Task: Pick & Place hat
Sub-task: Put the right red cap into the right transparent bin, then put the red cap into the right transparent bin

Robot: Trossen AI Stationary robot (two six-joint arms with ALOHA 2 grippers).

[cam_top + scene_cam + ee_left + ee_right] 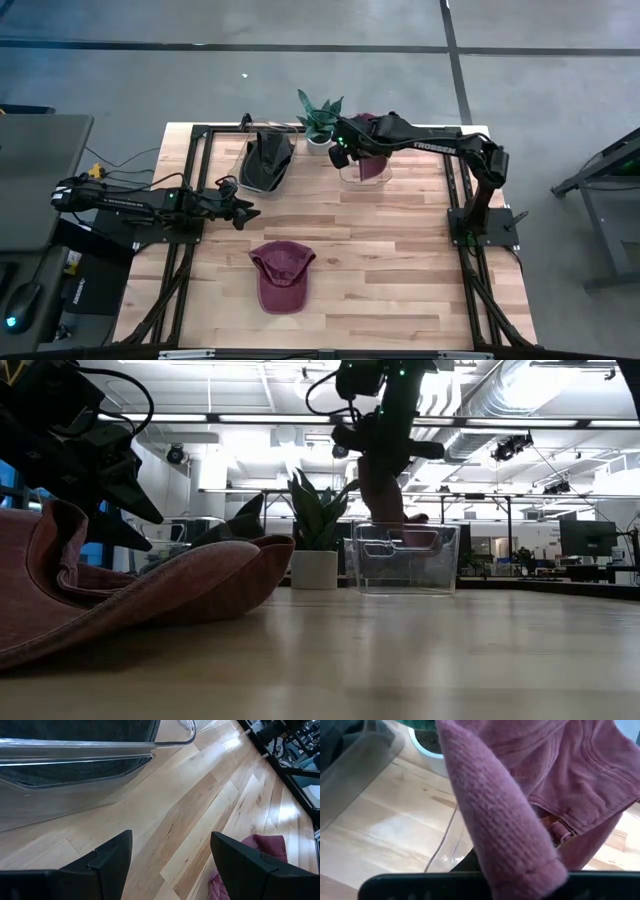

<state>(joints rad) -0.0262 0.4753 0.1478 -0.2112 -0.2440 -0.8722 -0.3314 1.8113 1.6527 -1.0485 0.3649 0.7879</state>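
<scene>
A maroon cap (283, 276) lies flat on the wooden table near its front middle; it also shows as the maroon cap (130, 585) and the maroon cap (260, 851). My left gripper (243, 212) hovers open just left of and beyond it, touching nothing. My right gripper (350, 152) is shut on a second maroon hat (380, 480) above a clear bin (405, 558). Another clear bin (265, 160) holds a dark hat (75, 730). My right gripper holds the maroon hat (495, 820) from above. The cloth bunches over the fingers and hides the place of contact. Knit fabric and a stitched brim part (590, 790) hang below the gripper, and the lower end (385, 520) reaches down into the clear bin.
A potted plant (320, 125) stands between the two bins at the table's far edge. Black frame rails (190, 180) run along the table's left and right sides. Bare wood (400, 260) spreads over the near right part.
</scene>
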